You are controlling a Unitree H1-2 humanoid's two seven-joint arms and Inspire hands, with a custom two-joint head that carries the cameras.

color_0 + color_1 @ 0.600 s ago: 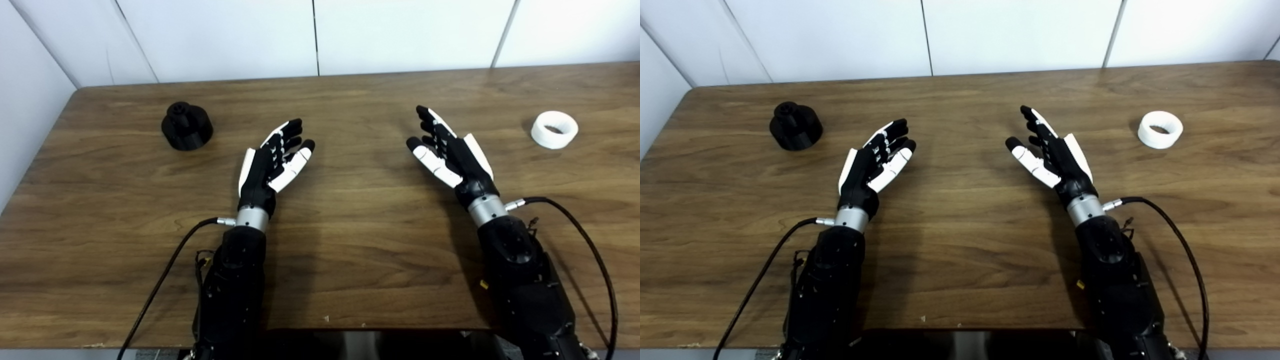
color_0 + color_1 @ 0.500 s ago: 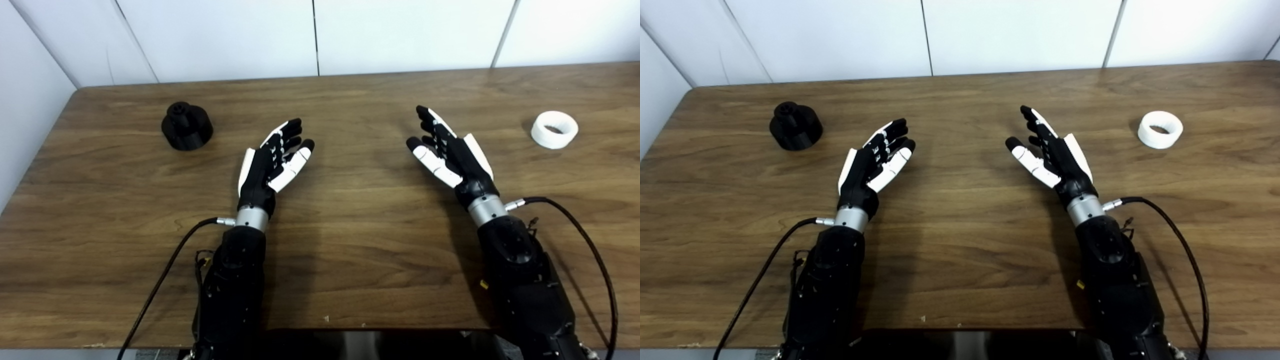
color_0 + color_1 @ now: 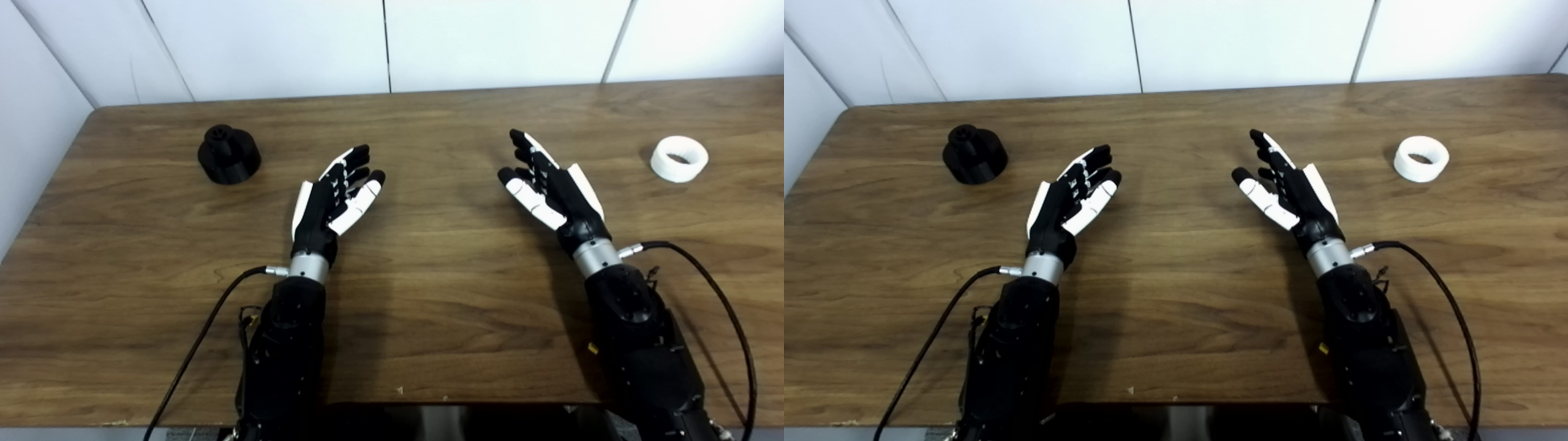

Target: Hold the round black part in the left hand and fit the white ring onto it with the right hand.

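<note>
The round black part (image 3: 229, 155) stands upright on the wooden table (image 3: 429, 294) at the far left, a small hub on its top. The white ring (image 3: 678, 158) lies flat at the far right. My left hand (image 3: 334, 199) hovers over the table's middle, open, fingers stretched and empty, well to the right of the black part. My right hand (image 3: 548, 187) is open too, palm turned inward, holding nothing, a good way left of the ring.
White wall panels (image 3: 386, 43) close off the back and the left side of the table. Black cables (image 3: 729, 306) loop from both wrists across the near part of the table. A dark edge (image 3: 453, 419) lies along the table's front.
</note>
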